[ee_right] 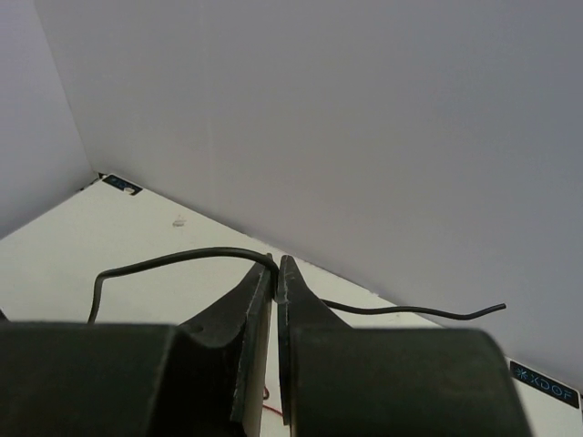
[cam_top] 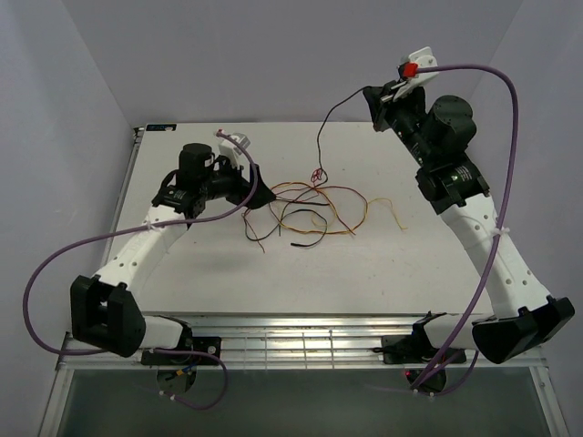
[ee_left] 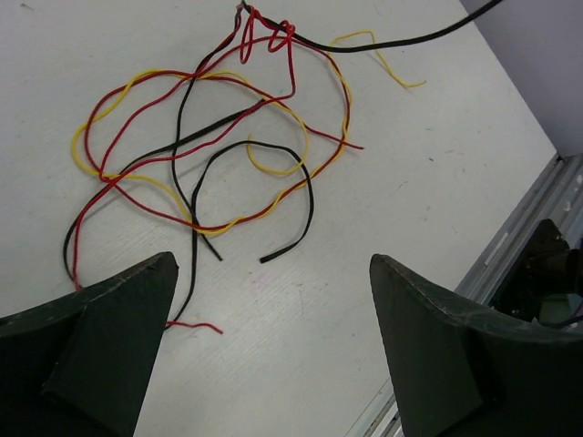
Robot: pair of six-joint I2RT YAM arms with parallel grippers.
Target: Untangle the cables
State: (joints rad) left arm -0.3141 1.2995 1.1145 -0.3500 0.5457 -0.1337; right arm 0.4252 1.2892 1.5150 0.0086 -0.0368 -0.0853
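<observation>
**Black strand raised out of the heap; pulling-apart step in hand.**

A thin black cable (ee_right: 173, 259) is pinched between the closed fingers of the right arm (ee_right: 250, 314) and held high above the white surface (cam_top: 383, 273), near the back wall. From there it hangs down to the loose heap of thin red, yellow and black cables (cam_top: 301, 211) lying mid-surface. Small red loops (ee_left: 273, 32) are seen caught around the black strand where it leaves the heap. The fingers of the left arm (ee_left: 118, 319) are spread wide and empty, held well above the surface at the heap's left edge. Next move, as judged: the heap is to be pinned, or the red loops gripped, by the left arm, so that the black strand can be drawn free without the heap being dragged along.
</observation>
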